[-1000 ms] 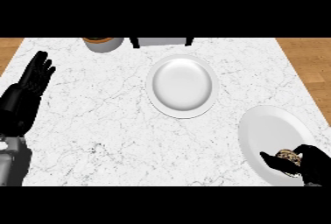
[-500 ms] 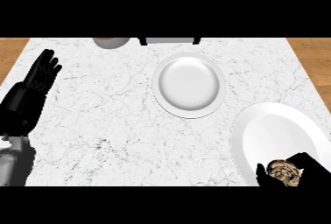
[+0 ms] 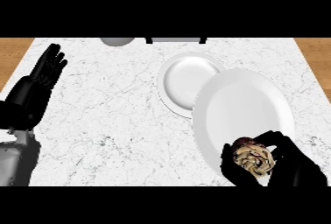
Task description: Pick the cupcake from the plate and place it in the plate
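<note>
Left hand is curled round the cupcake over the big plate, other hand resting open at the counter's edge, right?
Wrong hand. The head view shows the right hand curled round the cupcake over the big plate; the left hand is the one resting open at the counter's edge.

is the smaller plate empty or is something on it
Empty: the smaller plate shows bare white; the cupcake sits in the right robot hand.

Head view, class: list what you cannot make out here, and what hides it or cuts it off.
- Cupcake: its lower part, hidden by the right robot hand curled round it.
- Large plate: near rim, hidden behind that hand.
- Small plate: right edge, covered by the large plate.
- Grey object: cut off by the top edge.
</note>
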Controlling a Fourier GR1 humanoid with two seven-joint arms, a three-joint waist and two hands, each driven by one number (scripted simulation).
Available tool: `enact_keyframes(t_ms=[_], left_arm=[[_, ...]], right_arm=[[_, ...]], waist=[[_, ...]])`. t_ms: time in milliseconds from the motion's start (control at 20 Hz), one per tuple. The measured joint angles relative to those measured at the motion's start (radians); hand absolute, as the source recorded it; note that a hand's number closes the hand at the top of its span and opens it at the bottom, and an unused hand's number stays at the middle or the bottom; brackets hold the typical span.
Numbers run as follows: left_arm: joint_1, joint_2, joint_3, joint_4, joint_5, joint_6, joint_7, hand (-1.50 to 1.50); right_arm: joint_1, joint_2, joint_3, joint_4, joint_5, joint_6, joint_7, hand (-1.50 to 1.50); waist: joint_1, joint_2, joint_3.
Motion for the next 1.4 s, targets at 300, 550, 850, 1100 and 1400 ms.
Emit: enact_keyframes(t_ms=[300, 550, 850, 1100, 1400], left_arm=[[-0.018, -0.021, -0.01, 0.016, -0.021, 0.006, -0.004, 0.0], [-0.017, -0.033, -0.013, 0.01, -0.024, 0.005, -0.004, 0.0], [-0.024, -0.039, -0.014, 0.014, -0.027, -0.003, -0.003, 0.0], [-0.02, -0.049, -0.021, 0.013, -0.035, -0.005, -0.015, 0.0], [-0.017, -0.047, -0.012, 0.015, -0.03, -0.018, -0.022, 0.0]], right_arm=[[-0.268, 0.088, -0.04, 0.147, -0.037, 0.064, 0.013, 1.5], [-0.491, 0.107, -0.155, 0.364, -0.151, 0.043, 0.001, 1.5], [-0.688, 0.114, -0.275, 0.661, -0.265, -0.056, -0.038, 1.5], [-0.828, 0.114, -0.374, 0.96, -0.312, -0.175, -0.09, 1.5], [-0.974, 0.116, -0.478, 1.323, -0.343, -0.305, -0.185, 1.5]], waist=[[0.009, 0.003, 0.001], [0.018, 0.006, 0.001], [0.022, 0.008, 0.002], [0.029, 0.011, 0.002], [0.039, 0.015, 0.002]])
